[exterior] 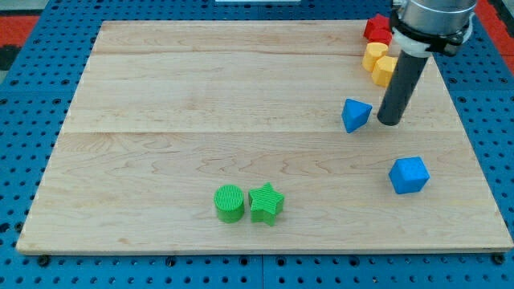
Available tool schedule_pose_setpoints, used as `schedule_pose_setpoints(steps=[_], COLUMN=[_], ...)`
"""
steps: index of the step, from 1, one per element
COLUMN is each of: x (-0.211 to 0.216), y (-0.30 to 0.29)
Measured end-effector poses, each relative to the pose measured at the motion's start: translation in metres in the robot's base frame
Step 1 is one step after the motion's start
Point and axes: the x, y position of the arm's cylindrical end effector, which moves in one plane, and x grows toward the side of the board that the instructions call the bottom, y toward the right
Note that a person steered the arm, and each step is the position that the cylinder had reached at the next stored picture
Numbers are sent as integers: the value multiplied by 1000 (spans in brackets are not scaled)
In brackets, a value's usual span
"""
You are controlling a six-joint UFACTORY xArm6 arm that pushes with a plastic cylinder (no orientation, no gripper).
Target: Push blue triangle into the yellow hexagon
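Note:
The blue triangle [355, 114] lies on the wooden board at the view's right, above the middle. The yellow hexagon [383, 70] sits above and to the right of it, near the board's top right corner, partly behind my rod. My tip [389, 121] rests on the board just to the right of the blue triangle, a small gap apart from it. The rod rises from the tip toward the view's top and hides part of the blocks behind it.
Another yellow block [373, 54] and a red block [376, 29] are stacked in a line above the hexagon. A blue cube [409, 174] lies below my tip. A green cylinder [229, 202] and a green star [266, 202] sit side by side near the view's bottom.

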Motion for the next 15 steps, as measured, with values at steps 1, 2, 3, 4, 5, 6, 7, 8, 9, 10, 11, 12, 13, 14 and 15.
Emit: schedule_pose_setpoints(steps=[1,2,3,4,5,6,7,8,9,10,11,12,13,14,15], x=[23,27,19,-6,-14,-14,1,31,52,15,-24,-36,-14,1,-4], y=[-16,-76,-102,-66,-21,-15,-27,-23,-14,-5,3,4,3,33,61])
